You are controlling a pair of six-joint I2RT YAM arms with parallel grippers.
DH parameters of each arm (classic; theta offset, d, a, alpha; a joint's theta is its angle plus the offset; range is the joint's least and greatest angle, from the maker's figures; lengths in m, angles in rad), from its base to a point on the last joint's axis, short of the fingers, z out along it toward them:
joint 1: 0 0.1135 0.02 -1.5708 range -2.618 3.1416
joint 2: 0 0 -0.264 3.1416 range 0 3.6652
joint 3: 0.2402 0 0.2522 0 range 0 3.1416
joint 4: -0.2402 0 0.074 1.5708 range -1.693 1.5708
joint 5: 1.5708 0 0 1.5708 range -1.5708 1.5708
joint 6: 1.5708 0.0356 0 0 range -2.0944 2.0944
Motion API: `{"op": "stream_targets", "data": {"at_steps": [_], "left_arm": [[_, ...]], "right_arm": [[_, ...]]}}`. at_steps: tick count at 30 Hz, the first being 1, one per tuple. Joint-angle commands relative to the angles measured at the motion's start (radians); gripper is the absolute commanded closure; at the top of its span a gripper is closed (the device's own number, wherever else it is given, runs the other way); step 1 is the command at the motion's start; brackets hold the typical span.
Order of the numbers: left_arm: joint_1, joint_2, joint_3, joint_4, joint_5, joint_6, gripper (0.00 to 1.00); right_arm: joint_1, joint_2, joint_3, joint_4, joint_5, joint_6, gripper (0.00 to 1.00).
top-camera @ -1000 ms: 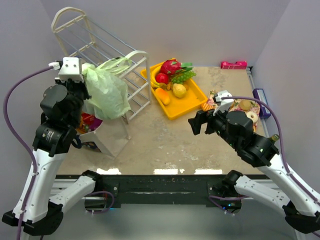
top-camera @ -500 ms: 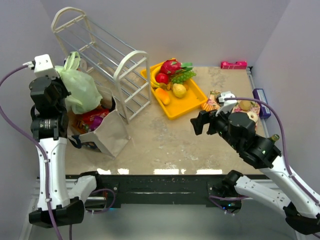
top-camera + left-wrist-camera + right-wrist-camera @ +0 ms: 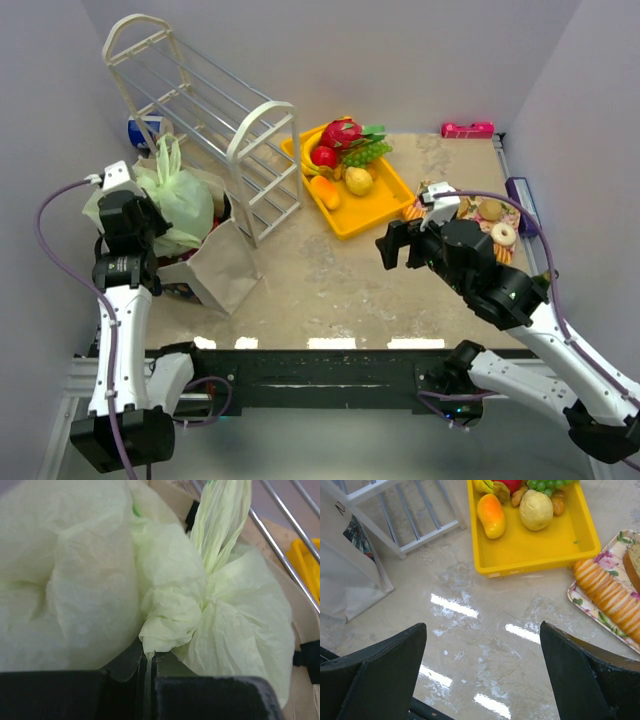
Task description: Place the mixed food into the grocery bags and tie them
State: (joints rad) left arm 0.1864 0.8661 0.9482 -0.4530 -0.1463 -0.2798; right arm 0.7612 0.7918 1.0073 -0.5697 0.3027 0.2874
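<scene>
The pale-green plastic bag (image 3: pixel 183 200) is full and knotted, its loop handles standing up. It rests in the mouth of the beige tote (image 3: pixel 228 272), left of the table. My left gripper (image 3: pixel 148 212) is at the bag's left side. In the left wrist view its jaws are shut on a thin fold of the green bag (image 3: pixel 170 625) just below the knot, with the gripper (image 3: pixel 148 664) at the bottom edge. My right gripper (image 3: pixel 392 245) is open and empty above bare table (image 3: pixel 482 630). Toy fruits (image 3: pixel 345 155) lie in the yellow tray (image 3: pixel 378 205).
A white wire rack (image 3: pixel 215 110) stands behind and beside the tote. A flowered plate (image 3: pixel 495 225) with biscuits and doughnuts is at the right, also showing in the right wrist view (image 3: pixel 610 602). A pink object (image 3: pixel 467 129) lies at the back edge.
My left arm has swung down and toward the front, lowering the green bag from up by the rack onto the tote. The right arm has barely moved.
</scene>
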Motion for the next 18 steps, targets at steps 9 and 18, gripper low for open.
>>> {"op": "stream_targets", "data": {"at_steps": [9,18], "left_arm": [[0.047,0.039,-0.123,0.048,0.223,-0.081,0.93],[0.044,0.011,0.078,-0.047,0.120,0.057,0.00]], "right_arm": [[0.004,-0.048,-0.006,0.017,0.053,-0.007,0.01],[0.001,0.015,0.057,0.027,0.105,-0.004,0.01]]}}
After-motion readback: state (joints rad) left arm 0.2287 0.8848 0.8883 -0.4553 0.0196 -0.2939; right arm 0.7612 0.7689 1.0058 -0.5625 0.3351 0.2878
